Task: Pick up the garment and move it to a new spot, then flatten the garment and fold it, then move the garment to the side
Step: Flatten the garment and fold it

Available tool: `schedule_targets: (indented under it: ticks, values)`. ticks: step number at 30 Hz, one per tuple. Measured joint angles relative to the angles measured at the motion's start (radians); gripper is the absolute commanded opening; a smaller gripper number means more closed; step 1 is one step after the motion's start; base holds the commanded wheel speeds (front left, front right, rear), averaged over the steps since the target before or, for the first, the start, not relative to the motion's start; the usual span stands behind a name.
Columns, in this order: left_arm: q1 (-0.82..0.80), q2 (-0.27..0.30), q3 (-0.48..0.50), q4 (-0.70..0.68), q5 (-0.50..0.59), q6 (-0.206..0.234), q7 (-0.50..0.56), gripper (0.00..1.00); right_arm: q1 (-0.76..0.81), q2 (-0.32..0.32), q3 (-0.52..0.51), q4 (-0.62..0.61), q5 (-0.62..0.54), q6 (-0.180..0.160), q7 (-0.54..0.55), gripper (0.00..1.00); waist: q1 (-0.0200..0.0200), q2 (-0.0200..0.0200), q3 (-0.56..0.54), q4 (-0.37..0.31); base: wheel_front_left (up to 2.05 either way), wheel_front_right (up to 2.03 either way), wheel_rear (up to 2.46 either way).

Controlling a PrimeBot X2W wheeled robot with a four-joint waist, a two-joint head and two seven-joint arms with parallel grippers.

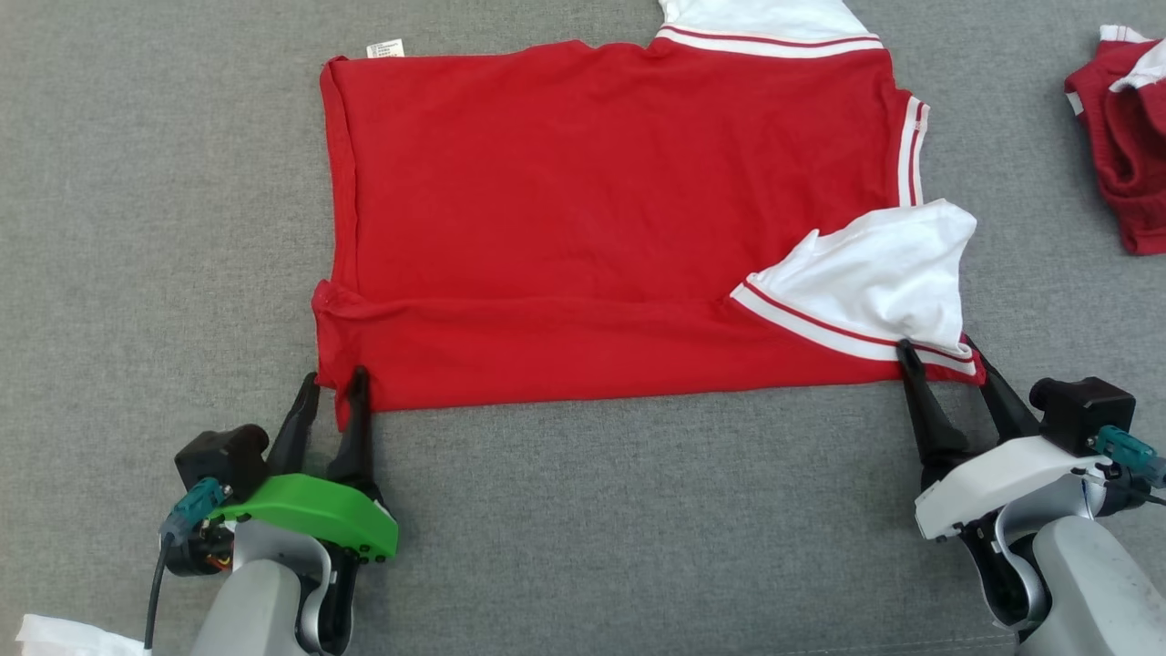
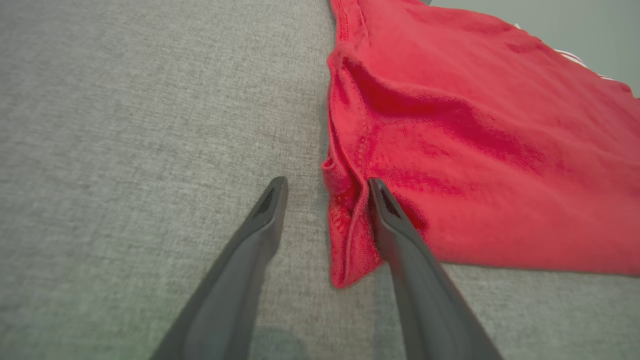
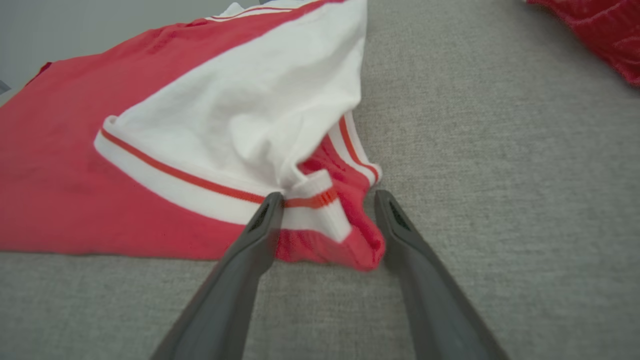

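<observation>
Because the red garment (image 1: 592, 200) lies spread flat on the grey fabric surface (image 1: 638, 528), with its near long edge turned up into a narrow folded band (image 1: 547, 342), my two pincers sit at the two near corners of that band, one at each end. I judge this is so the next fold can be carried over evenly. My left pincer (image 1: 333, 375) stands with jaws apart, astride the near left corner. In the left wrist view the hem corner (image 2: 345, 250) lies between my fingers, one resting on the cloth and the other on bare surface beside it. My right pincer (image 1: 936, 346) is likewise open, straddling the near right corner. A white sleeve (image 1: 874, 273) with a red-striped cuff lies tucked inward there over the red body, and in the right wrist view the bunched cuff (image 3: 320, 210) sits between the fingertips. Neither pincer grips anything yet. The layers at the right corner look thick and uneven, so I might catch only the cuff. A second red and white garment (image 1: 1116, 137) lies well apart at the far right.
</observation>
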Motion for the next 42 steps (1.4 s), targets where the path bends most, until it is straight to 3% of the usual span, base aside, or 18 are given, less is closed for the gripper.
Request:
schedule_targets:
  ticks: [7,13,22,26,27,28,37,42]
  values:
    - [-0.014,0.01,-0.011,0.026,-0.017,-0.017,-0.004,0.0,-0.013,-0.03,0.037,0.021,0.053,0.001,-0.035,0.0,0.0,-0.0001,-0.004,0.004,0.0,0.0,0.0]
    - [0.046,0.04,-0.033,-0.048,-0.019,-0.02,0.049,0.0,0.105,-0.044,-0.001,-0.055,0.068,0.001,-0.048,0.0,0.0,0.0,-0.029,0.015,0.0,0.0,0.0]
    - [0.224,0.077,-0.042,-0.201,-0.06,0.011,0.21,0.0,0.325,0.026,-0.069,-0.16,0.068,0.001,0.003,0.0,0.0,0.0,-0.092,0.019,0.0,0.0,0.0]
    - [0.263,0.089,-0.047,-0.238,-0.064,0.021,0.235,0.0,0.376,0.05,-0.075,-0.17,0.06,0.001,0.021,0.0,0.0,0.0,-0.116,0.019,0.0,0.0,0.0]
    - [0.267,0.089,-0.046,-0.242,-0.064,0.026,0.234,0.98,0.379,0.051,-0.075,-0.173,0.058,0.001,0.021,0.58,0.0,0.0,-0.121,0.019,0.0,0.0,0.0]
    - [0.27,0.089,-0.046,-0.249,-0.059,0.037,0.229,1.0,0.38,0.051,-0.078,-0.177,0.049,0.001,0.021,1.0,0.0,0.0,-0.125,0.019,0.0,0.0,0.0]
    - [0.273,0.09,-0.019,-0.395,0.025,0.126,0.075,1.0,0.33,0.036,-0.139,-0.357,-0.07,0.0,-0.021,1.0,0.0,0.0,-0.148,0.002,0.0,0.0,0.0]
    - [0.262,0.069,-0.026,-0.501,0.062,0.167,0.029,1.0,0.284,0.032,-0.147,-0.483,-0.11,0.0,0.014,1.0,0.0,0.0,-0.156,-0.007,0.0,0.0,0.0]
